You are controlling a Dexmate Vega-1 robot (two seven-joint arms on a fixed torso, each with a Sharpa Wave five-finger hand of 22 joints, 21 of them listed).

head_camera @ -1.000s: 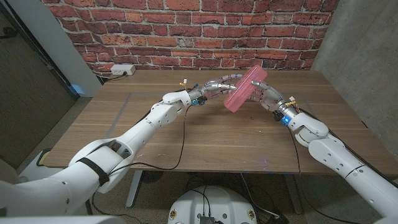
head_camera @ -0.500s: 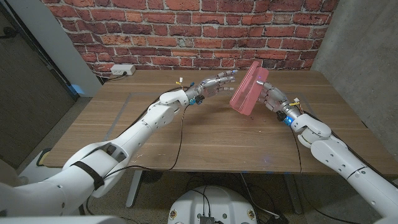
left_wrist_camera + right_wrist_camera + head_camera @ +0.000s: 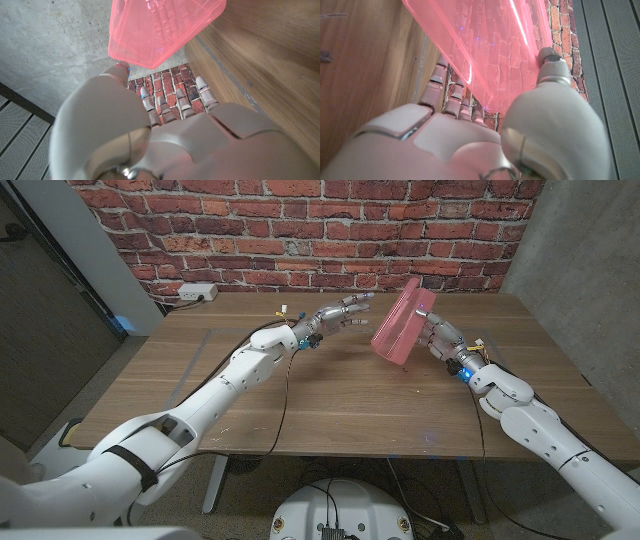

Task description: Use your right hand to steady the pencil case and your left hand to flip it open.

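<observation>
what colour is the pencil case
Translucent pink plastic pencil case, clearest in the right wrist view.

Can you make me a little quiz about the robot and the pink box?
1. True or false: the left hand is touching the pink case.
2. Which hand holds the case? A) left B) right C) both
3. Fill in: the case is tilted up off the ____.

Key: 1. False, there is a gap between them. 2. B, the right hand grips it. 3. table.
</observation>
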